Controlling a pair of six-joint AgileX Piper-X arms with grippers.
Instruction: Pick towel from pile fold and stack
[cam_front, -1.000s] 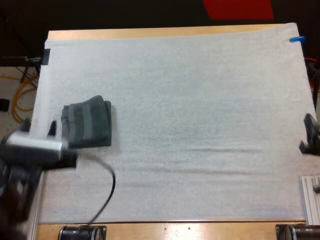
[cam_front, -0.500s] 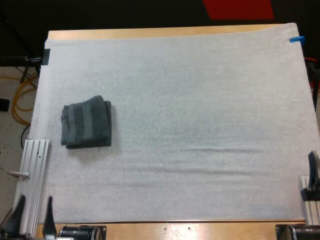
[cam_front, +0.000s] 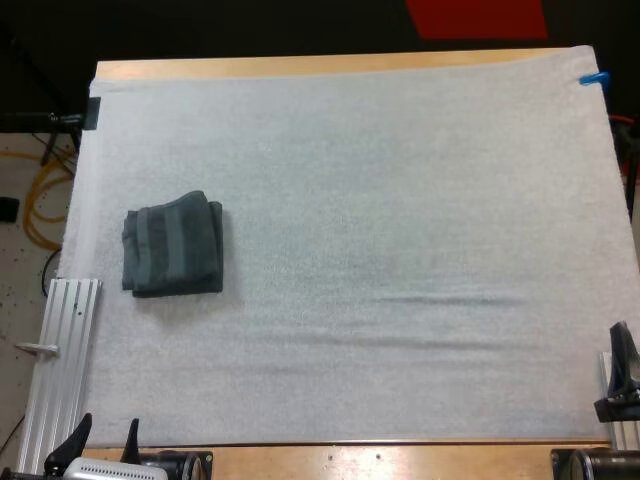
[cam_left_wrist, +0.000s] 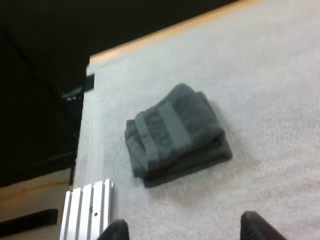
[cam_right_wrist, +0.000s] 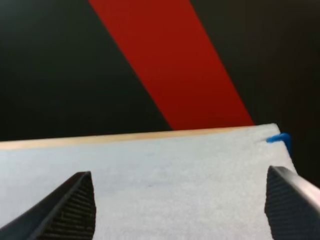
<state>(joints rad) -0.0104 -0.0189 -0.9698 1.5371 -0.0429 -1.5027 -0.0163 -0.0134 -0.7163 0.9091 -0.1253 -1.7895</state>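
A dark grey-green towel (cam_front: 172, 245) lies neatly folded into a small stack on the left part of the white mat (cam_front: 380, 200). My left gripper (cam_front: 106, 440) sits at the table's near left corner, well short of the towel, open and holding nothing. From the left wrist, the folded towel (cam_left_wrist: 175, 132) lies ahead of my open left gripper (cam_left_wrist: 182, 231), clear of both fingers. My right gripper (cam_front: 621, 375) hovers near the mat's right edge. In the right wrist view my right gripper (cam_right_wrist: 180, 210) is open over bare mat (cam_right_wrist: 165, 170).
An aluminium rail (cam_front: 62, 365) runs along the mat's left edge beside the towel, and the same aluminium rail (cam_left_wrist: 87, 210) lies just behind the left fingers. Another rail piece (cam_front: 628, 425) stands at the near right corner. The wooden table edge (cam_front: 330, 66) borders the far side.
My left arm has pulled back from beside the towel to the near left corner. The right gripper has moved toward the near side along the right edge. The towel has not moved.
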